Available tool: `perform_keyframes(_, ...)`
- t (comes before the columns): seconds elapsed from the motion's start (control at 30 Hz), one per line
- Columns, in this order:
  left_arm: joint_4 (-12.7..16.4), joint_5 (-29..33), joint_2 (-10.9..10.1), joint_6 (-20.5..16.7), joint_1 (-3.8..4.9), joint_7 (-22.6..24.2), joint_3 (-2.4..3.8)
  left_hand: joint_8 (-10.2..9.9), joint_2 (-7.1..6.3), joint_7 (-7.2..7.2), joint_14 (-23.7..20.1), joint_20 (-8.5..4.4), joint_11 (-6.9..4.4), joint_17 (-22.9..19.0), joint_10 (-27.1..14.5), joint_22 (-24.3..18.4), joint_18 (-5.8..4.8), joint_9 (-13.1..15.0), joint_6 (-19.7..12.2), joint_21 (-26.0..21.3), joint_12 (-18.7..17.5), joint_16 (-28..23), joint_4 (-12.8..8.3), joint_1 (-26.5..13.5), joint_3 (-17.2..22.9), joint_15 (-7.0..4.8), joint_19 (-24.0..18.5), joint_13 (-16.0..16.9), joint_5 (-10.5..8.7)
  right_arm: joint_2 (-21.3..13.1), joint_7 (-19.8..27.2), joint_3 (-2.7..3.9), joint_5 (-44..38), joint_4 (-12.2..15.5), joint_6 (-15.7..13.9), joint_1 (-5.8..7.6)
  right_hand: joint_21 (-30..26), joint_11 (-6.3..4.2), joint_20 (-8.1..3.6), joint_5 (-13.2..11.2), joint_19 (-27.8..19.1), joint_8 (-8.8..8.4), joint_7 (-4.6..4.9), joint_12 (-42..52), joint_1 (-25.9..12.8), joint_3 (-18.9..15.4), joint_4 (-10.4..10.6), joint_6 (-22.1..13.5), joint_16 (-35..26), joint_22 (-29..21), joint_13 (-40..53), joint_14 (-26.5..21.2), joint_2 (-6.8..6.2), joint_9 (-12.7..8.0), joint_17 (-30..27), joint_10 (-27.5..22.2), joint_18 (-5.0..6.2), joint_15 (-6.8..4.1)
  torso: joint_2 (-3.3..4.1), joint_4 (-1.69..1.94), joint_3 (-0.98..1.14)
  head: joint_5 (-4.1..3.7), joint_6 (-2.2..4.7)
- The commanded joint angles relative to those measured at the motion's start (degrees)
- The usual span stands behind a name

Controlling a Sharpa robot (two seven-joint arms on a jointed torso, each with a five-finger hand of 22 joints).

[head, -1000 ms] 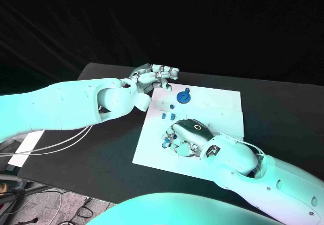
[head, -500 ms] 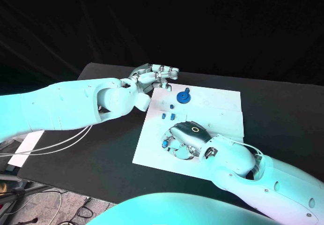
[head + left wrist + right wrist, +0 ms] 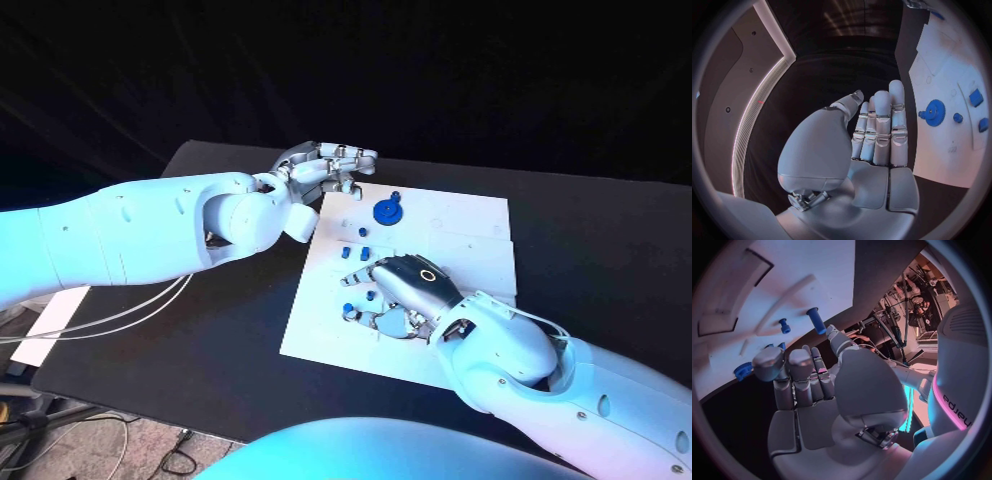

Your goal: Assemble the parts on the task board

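Silver fingers of the left hand (image 3: 320,166) stand straight and close together, gripping nothing, at the far left corner of the white task board (image 3: 469,225) on the black worktop (image 3: 216,310). Just beyond those fingertips stands a blue gear (image 3: 388,210). Nearer, small blue parts (image 3: 359,254) lie beside the right hand (image 3: 405,290), which hovers palm-down over the board; whether its fingers hold anything, I cannot tell.

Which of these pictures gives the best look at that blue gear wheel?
The left wrist view: the blue gear sits unobstructed on the task board, teeth visible. The head view shows it smaller, beside the left hand. The right wrist view shows just an edge.
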Motion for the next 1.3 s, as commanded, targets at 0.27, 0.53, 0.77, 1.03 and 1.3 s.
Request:
perform_keyframes(0.27,0.06,-0.26,-0.19,1.37,0.00,0.31,-0.01,0.13,0.39,0.07,-0.24,0.19,-0.03,-0.05,-0.26,-0.05,0.55,-0.02,-0.44,-0.14,0.19,0.25,-0.03,-0.04,-0.40,0.02,-0.04,0.05,0.17,-12.22,-1.68,2.29,20.87,6.35,-2.91,1.35,6.33,-3.65,-2.14,2.05,4.99,1.70,-1.25,11.02,0.96,-0.28,0.64,4.52,10.13,10.01,4.51,3.04,2.50,1.01,12.54,20.17,-0.72,-2.52,-0.72,-1.09,-0.24,-4.58,3.49)
perform_keyframes(0.53,0.23,-0.26,-0.70,1.37,-0.03,0.37,-0.25,0.13,0.39,0.07,-0.24,0.19,-0.03,-0.05,-0.26,-0.05,0.55,-0.02,-0.44,-0.14,0.19,0.25,-0.03,-0.04,-0.40,0.02,-0.04,0.05,0.17,-22.63,-8.16,2.57,26.75,10.60,-0.62,0.39,8.73,-5.45,-4.13,3.61,6.55,4.72,-2.86,44.30,-3.38,-5.37,4.44,3.63,15.44,13.27,39.95,3.39,2.16,2.28,18.61,26.34,-1.40,-4.11,-1.45,-3.13,0.03,-7.51,5.47)
perform_keyframes(0.77,0.10,-0.26,-0.77,1.47,-0.08,0.38,-0.58,0.13,0.39,0.07,-0.24,0.19,-0.03,-0.05,-0.26,-0.05,0.55,-0.02,-0.44,-0.14,0.19,0.25,-0.03,-0.04,-0.40,0.02,-0.04,0.05,0.17,-26.75,-13.59,2.59,23.63,13.69,-1.80,-0.80,9.98,-5.53,-4.13,6.54,7.17,8.98,-3.16,59.88,-4.61,-9.80,8.10,2.25,18.68,15.22,58.90,3.63,2.84,4.39,22.82,26.26,-1.69,-4.18,-1.88,-4.27,0.25,-9.03,5.57)
perform_keyframes(1.03,0.01,-0.26,-0.72,1.59,-0.15,0.37,-0.70,0.18,0.40,0.07,-0.30,0.20,-0.02,-0.08,-0.33,-0.08,0.55,-0.02,-0.47,-0.19,0.28,0.26,-0.03,-0.07,-0.45,0.03,-0.06,0.07,0.17,-27.76,-19.33,2.60,18.62,15.34,-1.54,-1.11,11.03,-5.82,-4.29,9.73,7.78,13.09,-3.60,63.24,-5.67,-14.25,11.63,0.74,20.90,17.04,64.26,3.98,3.00,7.79,26.03,26.91,-2.03,-4.42,-1.79,-3.99,0.21,-10.21,5.13)
perform_keyframes(1.3,0.08,-0.26,-0.95,1.53,-0.18,0.38,-0.73,0.18,0.40,0.07,-0.30,0.20,-0.02,-0.08,-0.33,-0.08,0.55,-0.02,-0.47,-0.19,0.28,0.26,-0.03,-0.07,-0.45,0.03,-0.06,0.07,0.17,-27.08,-22.49,2.60,14.80,15.36,-0.17,-1.16,11.54,-5.90,-4.35,9.47,8.07,14.95,-3.79,63.78,-5.93,-16.59,13.79,-0.39,21.77,17.96,65.72,4.12,2.98,9.59,27.34,27.13,-2.19,-4.44,-1.75,-4.17,0.14,-10.18,4.53)
